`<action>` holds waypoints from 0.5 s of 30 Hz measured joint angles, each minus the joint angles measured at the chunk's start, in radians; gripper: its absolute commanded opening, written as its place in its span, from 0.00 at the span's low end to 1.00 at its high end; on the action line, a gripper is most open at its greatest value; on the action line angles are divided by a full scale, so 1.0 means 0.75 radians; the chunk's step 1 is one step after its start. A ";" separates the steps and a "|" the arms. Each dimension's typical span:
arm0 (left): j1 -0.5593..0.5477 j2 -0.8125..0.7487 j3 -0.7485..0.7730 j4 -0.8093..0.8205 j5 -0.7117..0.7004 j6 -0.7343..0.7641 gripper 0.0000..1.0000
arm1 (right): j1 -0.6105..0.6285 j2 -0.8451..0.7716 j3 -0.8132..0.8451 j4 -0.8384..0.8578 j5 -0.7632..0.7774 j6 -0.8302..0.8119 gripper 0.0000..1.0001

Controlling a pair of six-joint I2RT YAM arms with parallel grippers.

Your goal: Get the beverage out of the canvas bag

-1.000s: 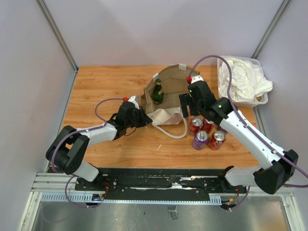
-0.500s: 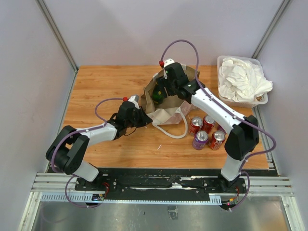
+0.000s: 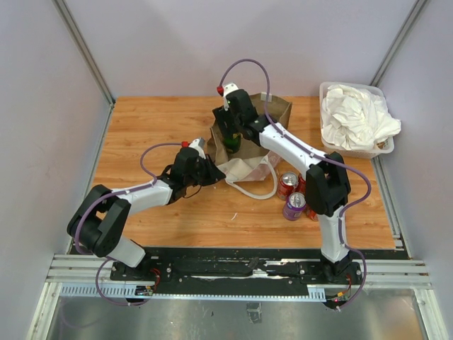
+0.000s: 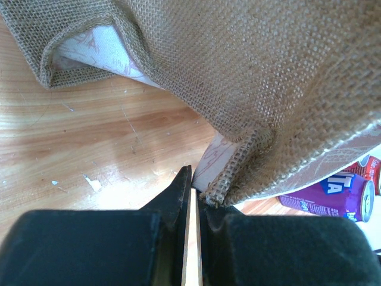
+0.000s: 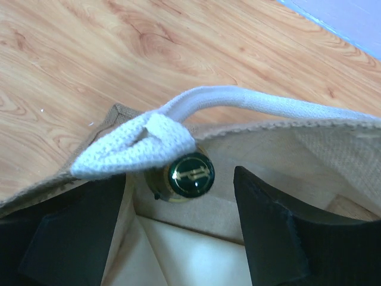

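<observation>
Arching over the canvas bag point(image 3: 277, 110), right pincer point(image 5: 181, 196) straddles the green bottle point(image 5: 190, 174)

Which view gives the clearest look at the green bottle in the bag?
Right wrist. It looks straight down on the cap of the bottle inside the bag, between open fingers. The top view shows only a green sliver below the right gripper; the left wrist shows bag cloth but no bottle.
</observation>
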 measured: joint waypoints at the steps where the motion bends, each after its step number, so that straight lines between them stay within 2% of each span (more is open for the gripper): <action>1: 0.000 -0.002 0.000 0.000 0.000 -0.001 0.09 | 0.000 0.020 0.018 0.009 -0.003 0.002 0.74; 6: 0.003 -0.013 0.001 0.001 0.001 -0.005 0.09 | -0.010 0.082 0.054 0.041 -0.028 0.020 0.71; 10: 0.009 -0.023 0.003 0.001 0.001 -0.006 0.09 | -0.032 0.106 0.055 0.058 -0.047 0.033 0.64; 15: 0.010 -0.042 0.003 -0.005 0.001 -0.006 0.09 | -0.050 0.108 0.054 0.106 -0.058 0.045 0.63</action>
